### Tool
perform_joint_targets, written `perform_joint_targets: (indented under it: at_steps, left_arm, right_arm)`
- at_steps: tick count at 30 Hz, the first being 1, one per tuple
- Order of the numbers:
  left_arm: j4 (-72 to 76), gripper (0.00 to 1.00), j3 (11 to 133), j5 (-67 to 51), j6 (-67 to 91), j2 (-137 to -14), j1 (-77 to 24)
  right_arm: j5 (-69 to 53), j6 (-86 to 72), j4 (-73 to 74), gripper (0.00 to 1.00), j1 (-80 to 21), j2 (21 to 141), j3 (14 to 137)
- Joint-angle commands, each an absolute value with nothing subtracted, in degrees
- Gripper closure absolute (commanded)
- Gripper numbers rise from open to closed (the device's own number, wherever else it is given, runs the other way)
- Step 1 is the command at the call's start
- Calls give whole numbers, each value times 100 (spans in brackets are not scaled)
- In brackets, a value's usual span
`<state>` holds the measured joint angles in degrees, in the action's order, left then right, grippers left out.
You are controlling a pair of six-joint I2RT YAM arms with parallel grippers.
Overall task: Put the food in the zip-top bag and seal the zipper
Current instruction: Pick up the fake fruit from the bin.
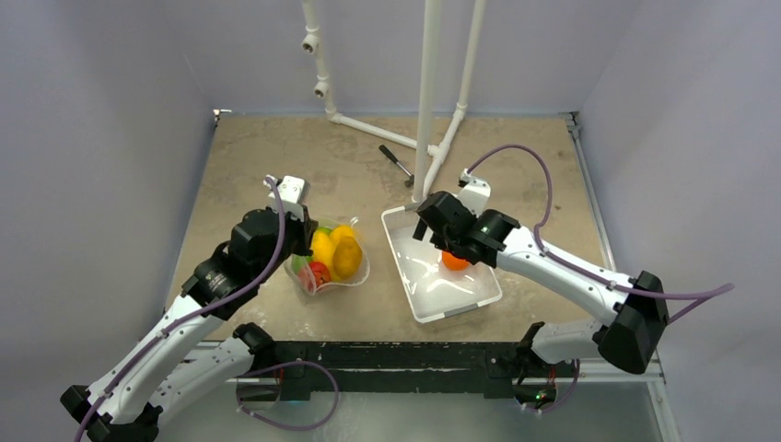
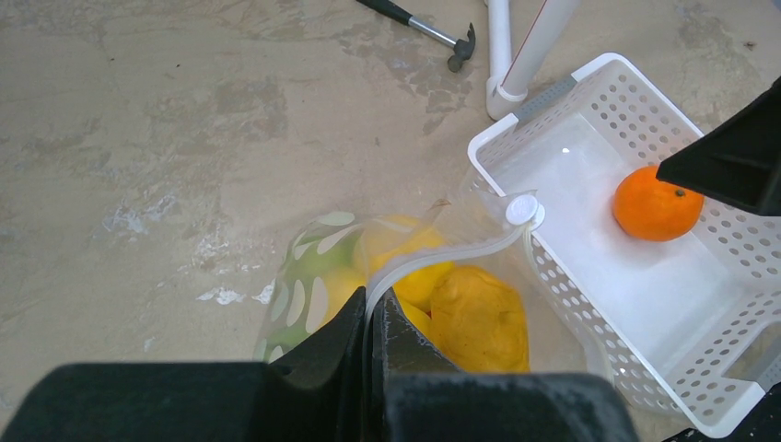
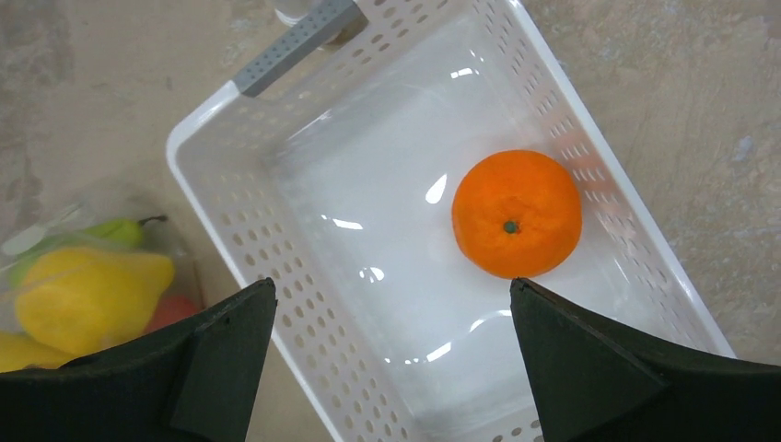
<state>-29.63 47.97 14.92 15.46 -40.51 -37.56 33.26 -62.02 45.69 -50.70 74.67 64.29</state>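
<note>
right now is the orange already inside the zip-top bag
No, the orange sits alone in the white perforated basket.

walls [image 1: 92, 138]: pale lavender | table [image 1: 276, 157]: mottled tan | frame: white pipes [image 1: 426, 92]

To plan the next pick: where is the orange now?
The orange lies alone in the white tray, right of the bag, below the open right gripper.

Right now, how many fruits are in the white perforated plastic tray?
1: a round orange toy fruit near one long wall of the white perforated tray, beneath the open right hand. Its fingers hide the tray's near corners.
</note>
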Motion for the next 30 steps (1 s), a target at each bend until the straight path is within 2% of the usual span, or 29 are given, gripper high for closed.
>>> perform_joint_targets:
  at_steps: [1, 30]
  left_arm:
    - [-2672, 100, 4820, 1400, 1606, -3970, -3767]
    - [-2669, 100, 4818, 1389, 1615, -4017, -3767]
  right_arm:
    - [3284, -6375, 4599, 1, -4932, 7681, 6208]
    - [3324, -6968, 4589, 1, -4375, 8289, 5801]
